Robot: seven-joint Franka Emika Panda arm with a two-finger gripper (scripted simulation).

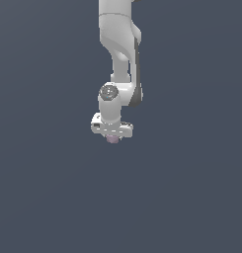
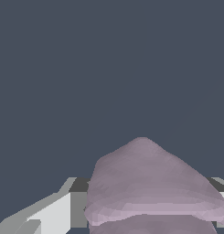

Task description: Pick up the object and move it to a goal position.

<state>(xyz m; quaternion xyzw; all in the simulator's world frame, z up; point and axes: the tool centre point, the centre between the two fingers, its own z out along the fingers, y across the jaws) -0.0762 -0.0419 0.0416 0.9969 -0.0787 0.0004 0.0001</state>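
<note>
Against a flat slate-grey backdrop, the white Panda arm (image 1: pixel 120 54) is seen reaching straight down, its gripper (image 1: pixel 112 134) hung at mid-frame in the exterior view. A small pink-lilac object (image 1: pixel 112 139) is tucked directly beneath the hand, between the fingers — only a sliver of it is shown from outside. From the wrist view the same object (image 2: pixel 150 183) fills the foreground as a rounded, faceted lump, flanked by a pale finger (image 2: pixel 54 212) on one side and the edge of another on the far side. The jaws appear drawn in closely on either flank of the lump, though actual contact cannot be confirmed. No goal marker is visible in either view. The piece is judged to be light and rigid; its domed, sloping upper surface could let it slip, so a hold across its broader lower flanks is thought safest.
</note>
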